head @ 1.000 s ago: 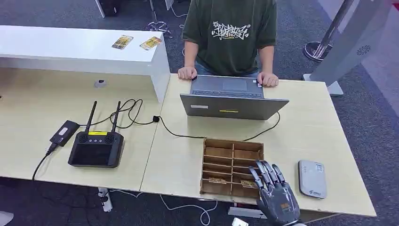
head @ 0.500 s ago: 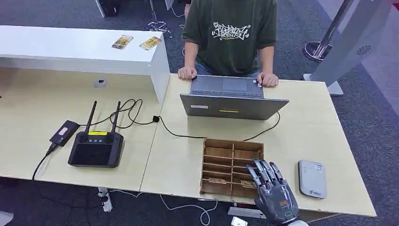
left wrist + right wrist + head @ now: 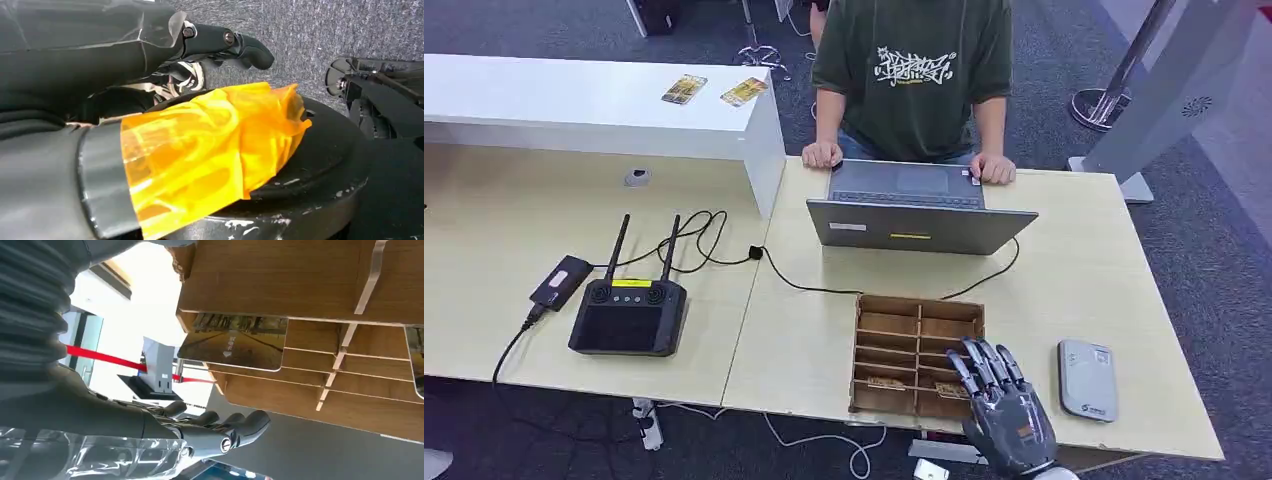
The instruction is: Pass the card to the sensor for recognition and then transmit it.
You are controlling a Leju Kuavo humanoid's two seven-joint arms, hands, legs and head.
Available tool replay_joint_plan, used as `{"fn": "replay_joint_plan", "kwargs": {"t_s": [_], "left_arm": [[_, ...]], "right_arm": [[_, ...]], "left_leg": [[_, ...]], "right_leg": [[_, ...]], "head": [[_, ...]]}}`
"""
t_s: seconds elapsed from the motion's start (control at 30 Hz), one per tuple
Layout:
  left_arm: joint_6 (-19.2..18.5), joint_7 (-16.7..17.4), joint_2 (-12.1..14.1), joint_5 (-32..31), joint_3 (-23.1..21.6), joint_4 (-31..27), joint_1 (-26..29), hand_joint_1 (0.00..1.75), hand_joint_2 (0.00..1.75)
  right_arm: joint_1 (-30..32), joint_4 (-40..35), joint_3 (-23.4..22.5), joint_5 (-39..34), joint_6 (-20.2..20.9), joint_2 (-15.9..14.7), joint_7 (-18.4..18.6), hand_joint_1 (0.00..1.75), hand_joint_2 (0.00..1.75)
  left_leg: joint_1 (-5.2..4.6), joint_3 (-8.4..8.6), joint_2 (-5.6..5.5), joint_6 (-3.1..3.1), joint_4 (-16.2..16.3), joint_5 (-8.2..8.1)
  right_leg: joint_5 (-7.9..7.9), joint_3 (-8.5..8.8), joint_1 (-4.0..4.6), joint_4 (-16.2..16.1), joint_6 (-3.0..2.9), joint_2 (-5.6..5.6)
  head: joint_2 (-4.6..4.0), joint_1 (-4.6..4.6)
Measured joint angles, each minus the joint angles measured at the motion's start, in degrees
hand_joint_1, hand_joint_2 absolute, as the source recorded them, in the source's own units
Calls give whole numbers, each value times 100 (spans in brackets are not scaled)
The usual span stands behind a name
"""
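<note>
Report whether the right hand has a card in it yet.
No card yet. The right hand hovers at the wooden organizer's near right corner with fingers spread, and the card sits in its slot.

Light wood bench butted against a second one on the left, with a raised white counter behind it. Dark grey carpet floor. Silver stanchion post and a white panel stand at back right. Even lighting.
</note>
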Motion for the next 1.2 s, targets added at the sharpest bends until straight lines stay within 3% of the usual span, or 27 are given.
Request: {"fn": "replay_joint_plan", "kwargs": {"t_s": [0.07, 0.1, 0.13, 0.17, 1.2], "left_arm": [[0, 0, 0, 0, 0, 0, 0, 0, 0], [0, 0, 0, 0, 0, 0, 0, 0, 0], [0, 0, 0, 0, 0, 0, 0, 0, 0], [0, 0, 0, 0, 0, 0, 1, 0, 0], [2, -2, -9, 0, 0, 0, 7, 0, 0]], "right_arm": [[5, 0, 0, -2, 0, 0, 0, 7, 175], [10, -2, 0, -11, 0, 0, 4, 40, 175], [16, -2, 0, -20, -2, 0, 17, 40, 175], [21, -2, 0, -20, -2, 0, 18, 171, 175], [4, -20, 0, -151, 9, 13, -2, 175, 175]], "left_leg": [[0, 0, 0, 0, 0, 0], [0, 0, 0, 0, 0, 0], [0, 0, 0, 0, 0, 0], [0, 0, 0, 0, 0, 0], [0, 0, 0, 0, 0, 0]], "right_leg": [[0, 0, 0, 0, 0, 0], [0, 0, 0, 0, 0, 0], [0, 0, 0, 0, 0, 0], [0, 0, 0, 0, 0, 0], [0, 0, 0, 0, 0, 0]], "head": [[0, 0], [0, 0], [0, 0], [0, 0], [0, 0]]}}
